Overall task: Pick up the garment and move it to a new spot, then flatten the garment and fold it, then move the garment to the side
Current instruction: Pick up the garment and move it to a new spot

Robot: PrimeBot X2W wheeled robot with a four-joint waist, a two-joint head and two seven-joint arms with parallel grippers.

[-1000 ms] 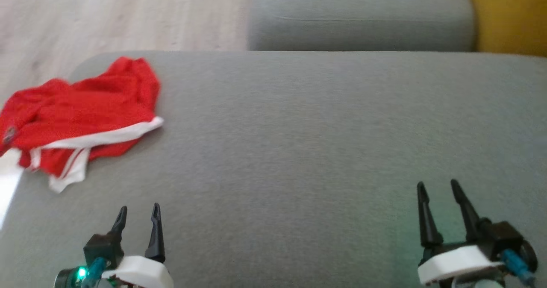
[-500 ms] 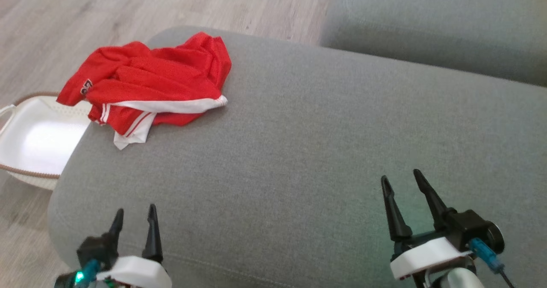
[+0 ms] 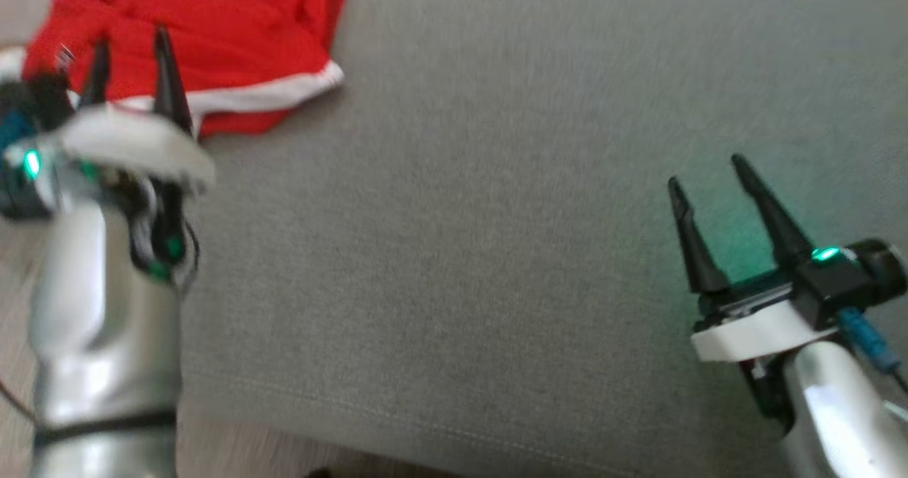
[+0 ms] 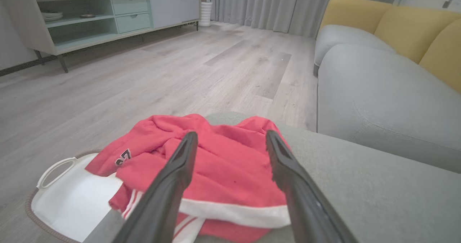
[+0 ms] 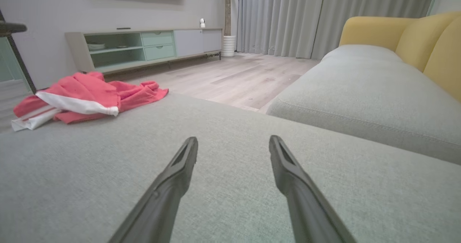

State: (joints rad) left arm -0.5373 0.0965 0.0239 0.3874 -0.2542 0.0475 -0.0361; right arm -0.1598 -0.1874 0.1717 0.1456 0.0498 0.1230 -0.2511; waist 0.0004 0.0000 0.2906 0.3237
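Reaching toward the red sports garment [image 3: 241, 31], the left gripper [image 3: 133, 37] has its two dark fingers spread wide with nothing between them. That spread looks meant to straddle a thick bunch of cloth. The garment lies crumpled at the far left corner of the grey seat cushion [image 3: 461, 215], with its white hem band and side stripes turned toward the robot. One edge spills over the cushion's left side, above a white basket [image 4: 75, 203] on the floor beside it.

In the left wrist view the fingers frame the heap's middle, pointing low and almost level across the cushion. I cannot tell whether the tips are touching the fabric or are just short of it. The low, flat approach suggests the aim is to slide in and pinch a fold rather than press down from above.

The right gripper [image 3: 706, 169] hangs over the cushion's right part, well apart from the garment, jaws equally wide and empty. It probably waits there because the bare middle of the cushion is the likely new spot for spreading the cloth. The pick-up is not yet made.
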